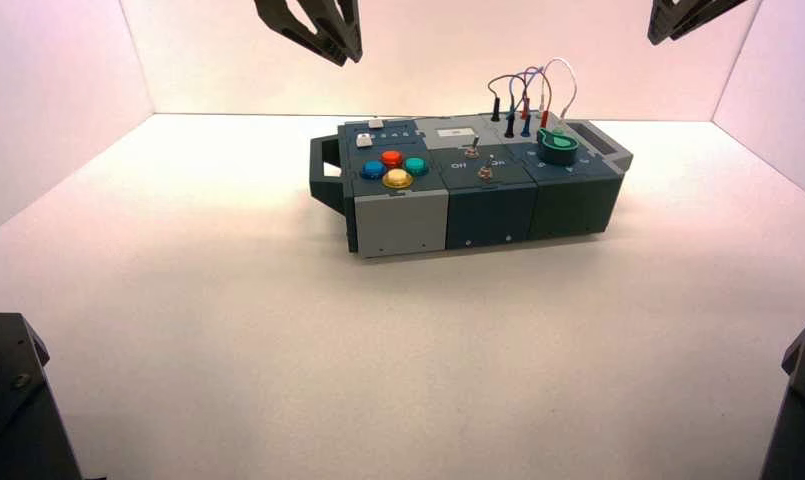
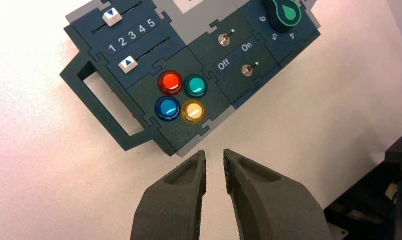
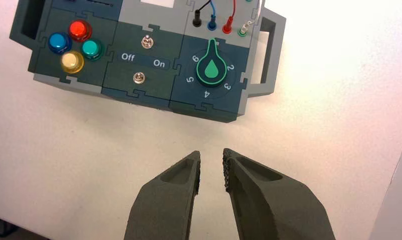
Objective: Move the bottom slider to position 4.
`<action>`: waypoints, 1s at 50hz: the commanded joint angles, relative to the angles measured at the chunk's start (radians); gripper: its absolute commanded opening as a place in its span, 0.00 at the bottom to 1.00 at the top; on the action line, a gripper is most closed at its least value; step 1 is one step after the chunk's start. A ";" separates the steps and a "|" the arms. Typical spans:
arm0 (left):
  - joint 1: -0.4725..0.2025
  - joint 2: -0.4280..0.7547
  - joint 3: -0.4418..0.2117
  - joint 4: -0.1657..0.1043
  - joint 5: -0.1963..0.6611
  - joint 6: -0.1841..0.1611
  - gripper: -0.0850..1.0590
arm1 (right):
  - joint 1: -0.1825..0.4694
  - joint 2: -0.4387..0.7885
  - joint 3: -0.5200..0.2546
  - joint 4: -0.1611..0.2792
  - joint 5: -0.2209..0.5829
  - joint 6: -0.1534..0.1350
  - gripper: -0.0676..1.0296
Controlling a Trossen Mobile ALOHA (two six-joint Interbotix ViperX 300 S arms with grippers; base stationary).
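The control box rests on the white table, its slider section at 9 o'clock in the high view. The bottom slider sits at the "1" end of its track, beside the numeral row; position 4 is farther along that row. In the high view this slider lies toward 11 o'clock from the button cluster: red button at 12, green at 3, yellow at 6, blue at 9. The left gripper is raised at 12 o'clock from the bottom slider—released, fingers apart. The right gripper is raised at 2 o'clock from the box, also released.

The left wrist view shows both sliders and numerals 1 to 5; the right wrist view cuts them off but shows the green knob pointing away from "4". Sockets hold black, blue and red plugs—their wires arch above the box at 1 o'clock.
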 commanded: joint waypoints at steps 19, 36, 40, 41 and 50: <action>0.012 0.003 -0.017 -0.002 -0.069 -0.034 0.27 | -0.005 -0.011 -0.002 0.002 -0.002 -0.002 0.31; 0.046 0.210 -0.092 0.003 -0.104 -0.034 0.15 | -0.003 -0.028 -0.011 0.002 -0.002 -0.002 0.31; 0.046 0.262 -0.115 0.003 -0.118 -0.034 0.09 | -0.003 -0.040 -0.012 0.002 0.000 -0.002 0.31; 0.046 0.273 -0.121 0.003 -0.123 -0.032 0.08 | -0.003 -0.043 -0.012 0.003 0.000 -0.002 0.31; 0.055 0.318 -0.160 0.006 -0.130 -0.031 0.05 | -0.003 -0.063 -0.020 0.005 0.009 0.000 0.31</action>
